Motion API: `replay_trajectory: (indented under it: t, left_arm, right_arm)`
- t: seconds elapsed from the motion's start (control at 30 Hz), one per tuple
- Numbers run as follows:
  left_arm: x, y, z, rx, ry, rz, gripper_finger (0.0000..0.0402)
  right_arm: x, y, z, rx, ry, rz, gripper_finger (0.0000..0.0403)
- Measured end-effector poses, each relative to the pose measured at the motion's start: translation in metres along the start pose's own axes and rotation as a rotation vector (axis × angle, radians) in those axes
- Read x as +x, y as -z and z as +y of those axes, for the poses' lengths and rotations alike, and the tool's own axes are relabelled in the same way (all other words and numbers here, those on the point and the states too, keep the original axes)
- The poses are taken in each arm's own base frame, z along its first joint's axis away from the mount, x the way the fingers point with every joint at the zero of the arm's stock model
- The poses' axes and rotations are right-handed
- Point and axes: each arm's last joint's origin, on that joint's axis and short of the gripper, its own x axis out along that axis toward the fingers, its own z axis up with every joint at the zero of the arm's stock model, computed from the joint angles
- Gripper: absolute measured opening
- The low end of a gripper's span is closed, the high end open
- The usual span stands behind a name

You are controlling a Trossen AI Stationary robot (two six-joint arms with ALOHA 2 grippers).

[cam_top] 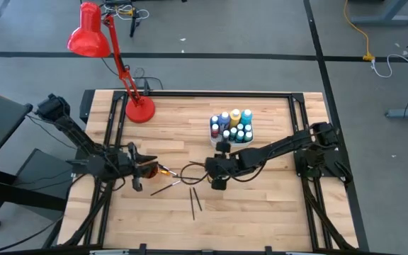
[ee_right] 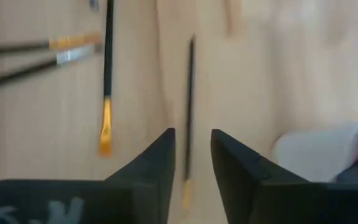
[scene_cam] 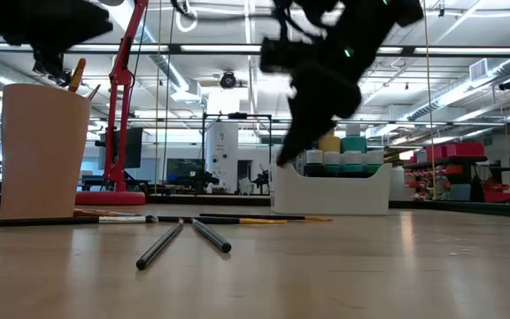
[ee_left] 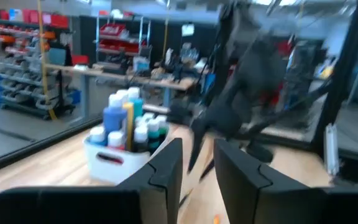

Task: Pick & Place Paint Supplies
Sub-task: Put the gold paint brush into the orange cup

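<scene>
A white tray [cam_top: 231, 139] holds several paint bottles [cam_top: 234, 125] at the table's middle back. The orange cup [scene_cam: 42, 151] stands at the left with a brush handle [scene_cam: 78, 73] sticking out of it. Several dark-handled paintbrushes [cam_top: 194, 201] lie flat on the wood in front of the cup and tray. My left gripper [ee_left: 197, 162] is beside and above the cup [cam_top: 149, 170], open with nothing between its fingers. My right gripper [ee_right: 192, 149] hovers open near the tray's front, over a thin brush [ee_right: 189, 93] lying on the table.
A red desk lamp [cam_top: 139, 110] stands on the far left of the table, its head hanging beyond the table's far edge. A black frame [cam_top: 190, 93] rims the table. Bare wood lies along the near edge [cam_top: 261, 219].
</scene>
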Motion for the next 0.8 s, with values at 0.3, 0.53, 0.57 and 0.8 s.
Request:
replay_trajectory:
  t: [0.3,0.53,0.57,0.8]
  left_arm:
    - [0.004,-0.036,-0.012,0.058,0.072,-0.134,0.0098]
    - [0.008,-0.056,-0.021,0.145,0.074,-0.171,0.0098]
    - [0.009,-0.057,-0.021,0.154,0.071,-0.173,0.0098]
    - [0.009,-0.06,-0.023,0.153,0.069,-0.175,0.0098]
  right_arm:
    - [0.022,0.047,0.003,0.137,-0.059,0.126,0.0161]
    - [0.033,0.067,-0.004,0.194,-0.047,0.114,0.0162]
    - [0.035,0.068,-0.005,0.197,-0.057,0.109,0.0162]
    - [0.04,0.067,-0.014,0.173,-0.09,0.095,0.0159]
